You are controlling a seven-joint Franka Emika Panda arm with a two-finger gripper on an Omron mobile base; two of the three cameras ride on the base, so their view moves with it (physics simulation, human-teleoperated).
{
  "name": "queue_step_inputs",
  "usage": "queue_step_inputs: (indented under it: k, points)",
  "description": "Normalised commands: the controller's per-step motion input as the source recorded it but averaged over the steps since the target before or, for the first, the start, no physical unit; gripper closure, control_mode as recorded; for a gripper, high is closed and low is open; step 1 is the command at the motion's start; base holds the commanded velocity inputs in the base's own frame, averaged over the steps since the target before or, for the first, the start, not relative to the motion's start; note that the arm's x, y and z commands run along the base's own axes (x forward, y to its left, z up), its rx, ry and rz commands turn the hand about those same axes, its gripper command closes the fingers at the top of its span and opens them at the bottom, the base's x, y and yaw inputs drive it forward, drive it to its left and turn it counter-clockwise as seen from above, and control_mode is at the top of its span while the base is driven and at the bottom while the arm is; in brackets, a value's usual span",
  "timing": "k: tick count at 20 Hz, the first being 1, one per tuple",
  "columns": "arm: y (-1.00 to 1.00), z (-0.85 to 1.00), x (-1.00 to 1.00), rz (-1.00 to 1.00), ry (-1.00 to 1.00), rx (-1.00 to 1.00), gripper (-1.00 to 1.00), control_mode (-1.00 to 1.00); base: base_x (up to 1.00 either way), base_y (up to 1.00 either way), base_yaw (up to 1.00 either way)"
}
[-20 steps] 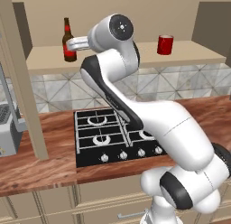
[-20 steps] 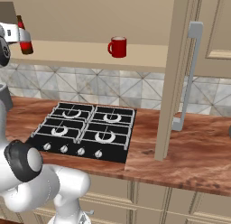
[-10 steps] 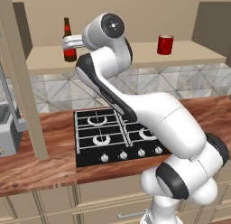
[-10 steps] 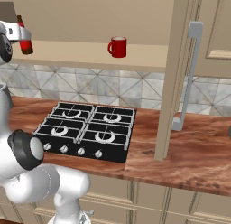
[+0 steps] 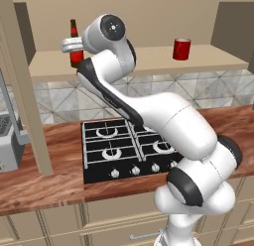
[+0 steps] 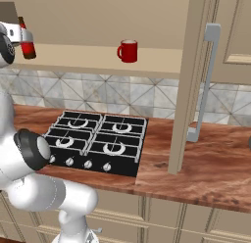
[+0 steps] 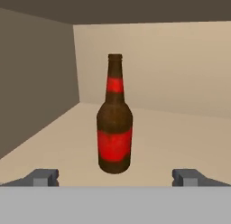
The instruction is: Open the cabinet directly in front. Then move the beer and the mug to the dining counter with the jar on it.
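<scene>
Left base view: the small dark brown glass beer bottle with a red label [image 5: 75, 44] is standing upright on the shelf of the open beige wall cabinet [image 5: 139, 59], just ahead of the jaws.

Right base view: the small red mug [image 6: 128, 51] is sitting on that shelf, well apart from the bottle.

Hand view: the jaws [image 7: 115, 178] are spread wide; the bottle is standing centred ahead of the gap, not yet between the tips, its long axis vertical, crossing the jaw line.

The white arm rises from its base, bends, and reaches up and left. Its gripper [image 7: 115, 177] points level, fingertips [image 7: 44, 177] spread wide apart.
</scene>
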Motion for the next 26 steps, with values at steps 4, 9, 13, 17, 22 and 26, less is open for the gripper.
queue_step_inputs:
  k: [4, 9, 13, 17, 22, 26]
  points:
    - [0.06, 0.00, 0.29, 0.00, 0.00, 0.00, -1.00, -1.00, 0.00, 0.00, 0.00]
    - [0.06, 0.00, 0.28, 0.00, 0.00, 0.00, -1.00, -1.00, 0.00, 0.00, 0.00]
    - [0.06, 0.00, 0.24, 0.00, 0.00, 0.00, -1.00, -1.00, 0.00, 0.00, 0.00]
    - [0.07, 0.00, 0.26, 0.00, 0.00, 0.00, -1.00, -1.00, 0.00, 0.00, 0.00]
    - [0.04, -0.01, 0.25, 0.00, 0.00, 0.00, -1.00, -1.00, 0.00, 0.00, 0.00]
    - [0.04, 0.00, 0.21, 0.00, 0.00, 0.00, -1.00, -1.00, 0.00, 0.00, 0.00]
